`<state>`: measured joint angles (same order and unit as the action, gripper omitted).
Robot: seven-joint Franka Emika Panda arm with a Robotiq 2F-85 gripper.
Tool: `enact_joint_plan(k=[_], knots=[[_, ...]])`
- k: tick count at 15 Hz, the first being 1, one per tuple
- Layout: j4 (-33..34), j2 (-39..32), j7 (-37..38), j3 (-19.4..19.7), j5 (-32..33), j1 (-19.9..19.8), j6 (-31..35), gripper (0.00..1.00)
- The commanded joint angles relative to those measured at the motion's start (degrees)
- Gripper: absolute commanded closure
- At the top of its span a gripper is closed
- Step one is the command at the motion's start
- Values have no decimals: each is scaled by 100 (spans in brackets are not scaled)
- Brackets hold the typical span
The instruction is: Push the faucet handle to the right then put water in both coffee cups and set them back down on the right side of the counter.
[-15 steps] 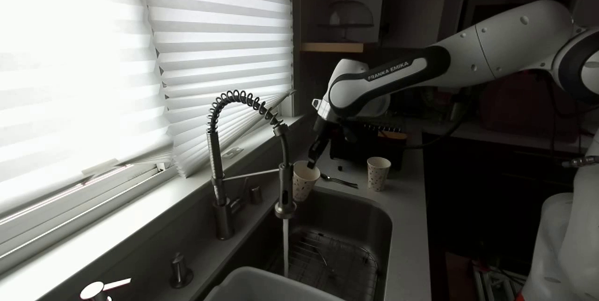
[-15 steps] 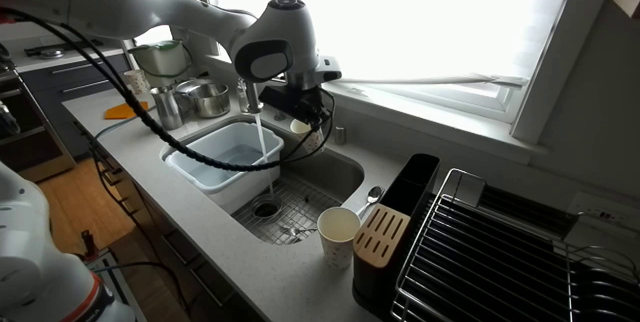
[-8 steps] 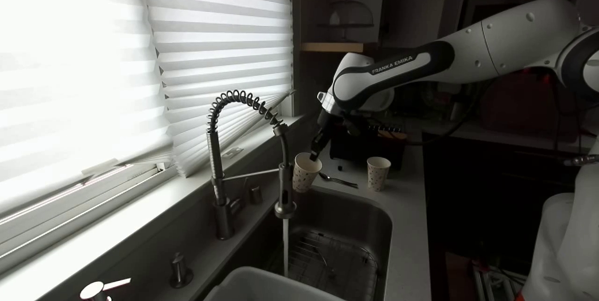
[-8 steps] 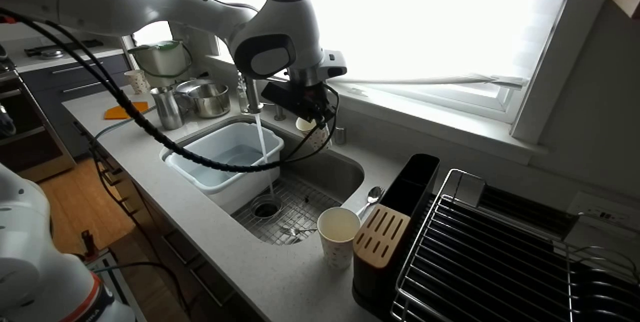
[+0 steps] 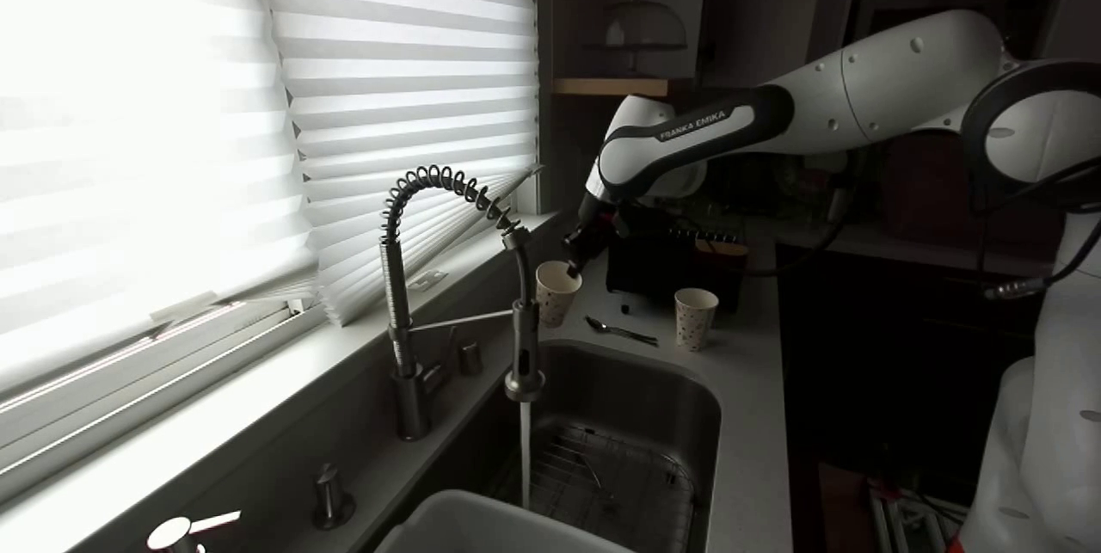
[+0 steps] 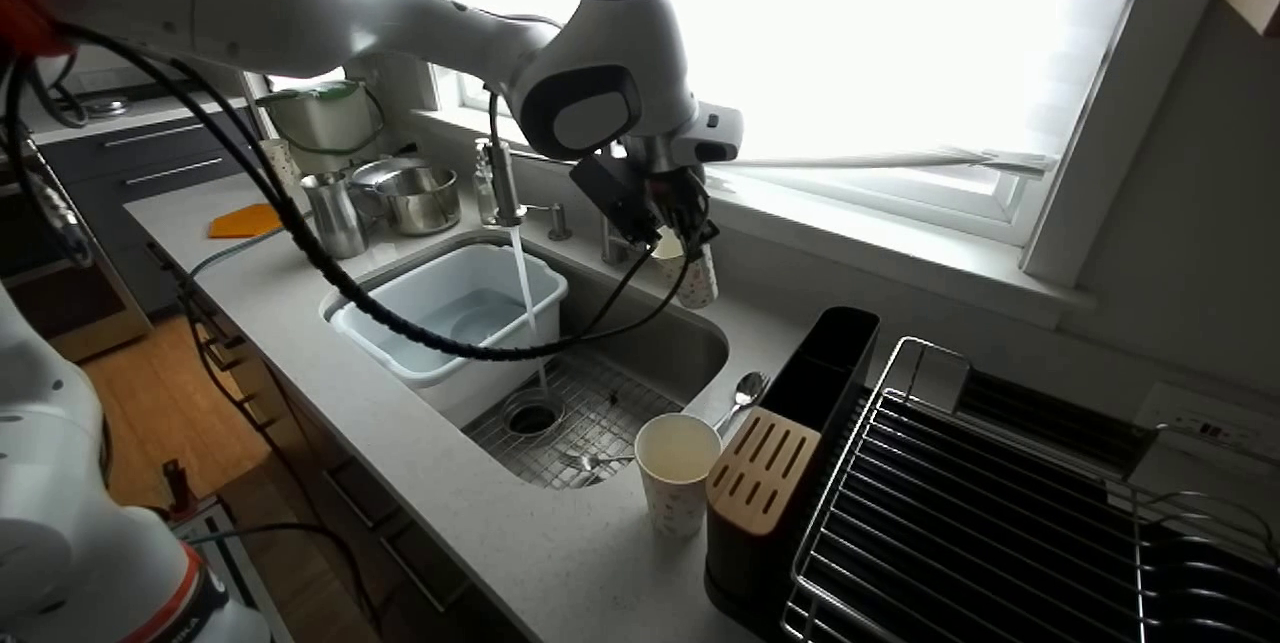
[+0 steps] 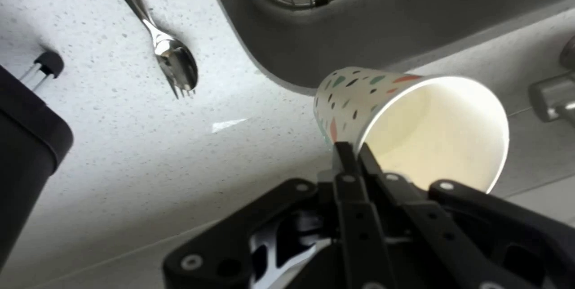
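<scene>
Pinches a tapered off-white paper cup (image 7: 409,125) with coloured flecks by its rim, catching the wall in the black two-fingered tool (image 7: 354,146). Holds it near a rounded corner of the dark steel sink basin (image 6: 685,353), beyond the spring-necked steel faucet (image 5: 396,295) in an exterior view. Cannot tell of any contact between its base and the pale speckled stone desk (image 6: 560,543). Tilts off vertical, with mouth raised and turned toward the faucet side (in the wrist view, with the long axis running from base at upper left to mouth at lower right). Has a matching second cup (image 6: 678,483) upright on the desk, with mouth straight up and long axis vertical, just beside a black utensil holder (image 6: 765,473) with a slotted wooden top. Carries also a silver spoon-and-fork pair (image 7: 175,62) near the basin edge and a silver wire dish rack (image 6: 970,483). Runs a thin stream of water (image 6: 524,283) from the faucet into the basin, just beside a pale plastic tub (image 6: 490,383). Glows behind white pleated blinds (image 5: 404,46), sagging at a lower corner, and otherwise falls into shadow, with a domed cake stand (image 5: 636,44) on a wooden shelf (image 5: 611,87).
</scene>
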<state>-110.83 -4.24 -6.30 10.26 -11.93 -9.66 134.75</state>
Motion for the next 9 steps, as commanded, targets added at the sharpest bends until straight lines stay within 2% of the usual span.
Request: enact_joint_plan(k=[1,5,9], knots=[[877,-675,1147,143,444,-119,-442,99],[1532,-1263,1737,256,455,-248,-1013,99],[1939,-1640,1745,200,-15,-479,-1221,99]])
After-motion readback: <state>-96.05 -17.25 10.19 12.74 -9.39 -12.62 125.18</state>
